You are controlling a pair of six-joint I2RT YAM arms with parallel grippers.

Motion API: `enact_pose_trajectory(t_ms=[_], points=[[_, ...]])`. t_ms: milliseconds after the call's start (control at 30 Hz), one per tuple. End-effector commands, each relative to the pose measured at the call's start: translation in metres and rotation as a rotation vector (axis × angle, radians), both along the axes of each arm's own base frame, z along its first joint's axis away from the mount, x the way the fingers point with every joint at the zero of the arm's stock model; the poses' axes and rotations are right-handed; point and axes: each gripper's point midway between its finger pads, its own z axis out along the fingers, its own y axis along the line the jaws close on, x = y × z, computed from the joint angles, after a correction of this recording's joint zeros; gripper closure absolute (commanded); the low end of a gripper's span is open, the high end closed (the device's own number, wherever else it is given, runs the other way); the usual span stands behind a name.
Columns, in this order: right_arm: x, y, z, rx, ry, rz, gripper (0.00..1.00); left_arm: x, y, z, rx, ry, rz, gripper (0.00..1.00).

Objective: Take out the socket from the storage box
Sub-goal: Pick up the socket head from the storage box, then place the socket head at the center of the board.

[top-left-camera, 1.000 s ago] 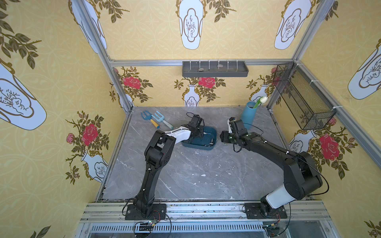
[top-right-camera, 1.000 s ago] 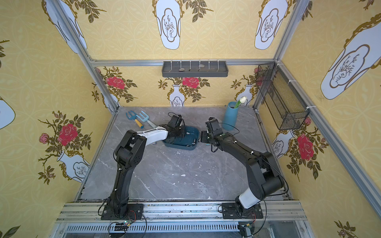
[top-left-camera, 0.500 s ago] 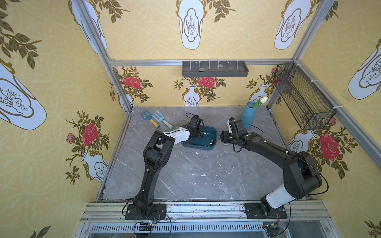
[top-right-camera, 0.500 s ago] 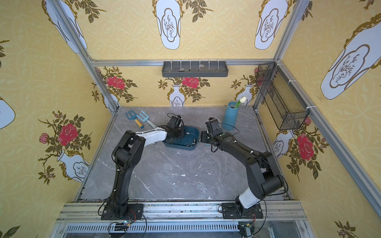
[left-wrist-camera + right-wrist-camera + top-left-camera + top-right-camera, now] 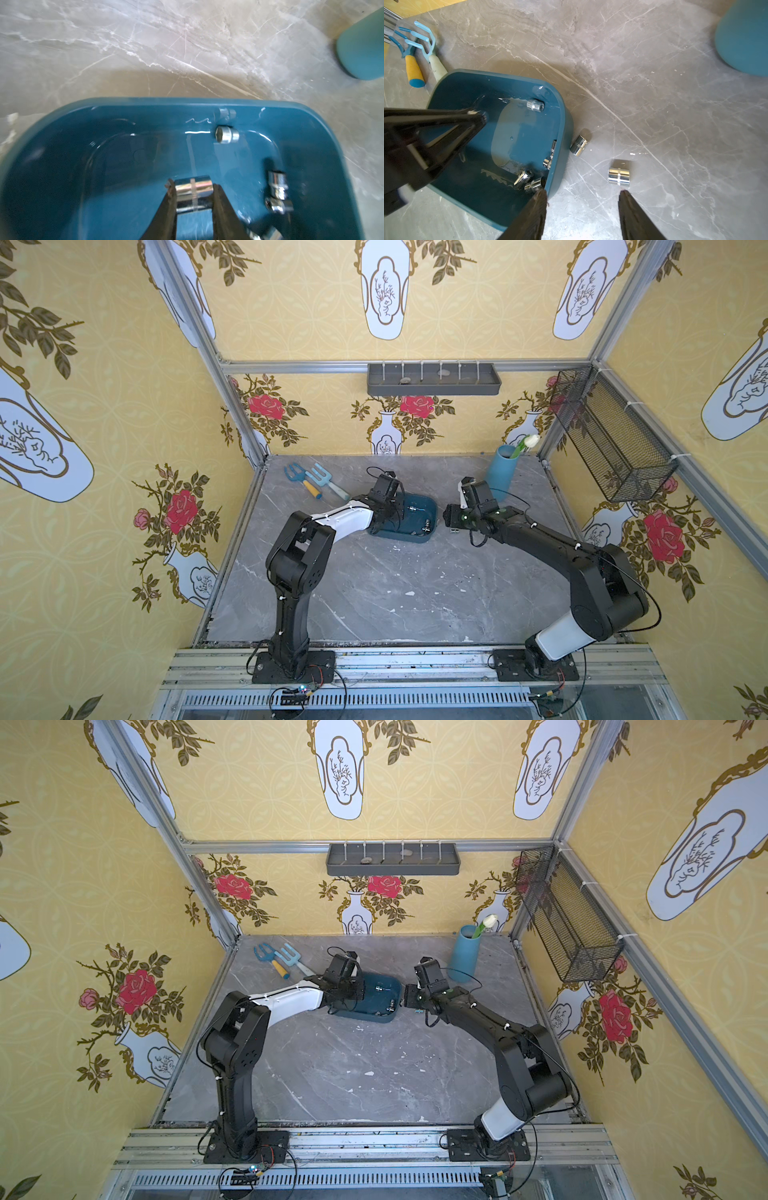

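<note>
The left claw (image 5: 194,199) pinches a shiny socket (image 5: 193,188) over the left end of the blue storage box (image 5: 403,536), mid-table toward the far side. The right claw (image 5: 582,194) hangs spread just right of it.

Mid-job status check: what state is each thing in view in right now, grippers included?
left gripper: jaws shut on socket, inside storage box
right gripper: jaws open, empty
loose sockets: lying in the box
two sockets: lying on the table, outside the box
vase: upright, holding tulip
</note>
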Motion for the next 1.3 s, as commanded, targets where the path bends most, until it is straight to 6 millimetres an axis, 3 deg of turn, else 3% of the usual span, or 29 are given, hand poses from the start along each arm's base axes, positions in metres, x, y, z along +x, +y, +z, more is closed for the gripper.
enact_pose_trajectory(t_ms=[0, 367, 633, 1000, 1267], points=[[0.007, 0.007, 0.008, 0.024, -0.032, 0.015, 0.4, -0.004, 0.008, 0.016, -0.02, -0.032, 0.014, 0.81], [0.014, 0.021, 0.02, 0.058, -0.042, 0.043, 0.4, -0.043, 0.082, 0.04, -0.029, -0.039, 0.139, 0.82], [0.018, 0.046, 0.026, 0.076, -0.049, 0.082, 0.4, -0.068, 0.143, 0.011, -0.026, 0.013, 0.273, 0.82], [0.019, 0.085, 0.026, 0.075, -0.028, 0.128, 0.4, -0.091, 0.16, -0.044, -0.004, 0.108, 0.319, 0.82], [0.024, 0.101, 0.014, 0.083, 0.031, 0.091, 0.41, -0.089, 0.166, -0.056, 0.055, 0.13, 0.329, 0.81]])
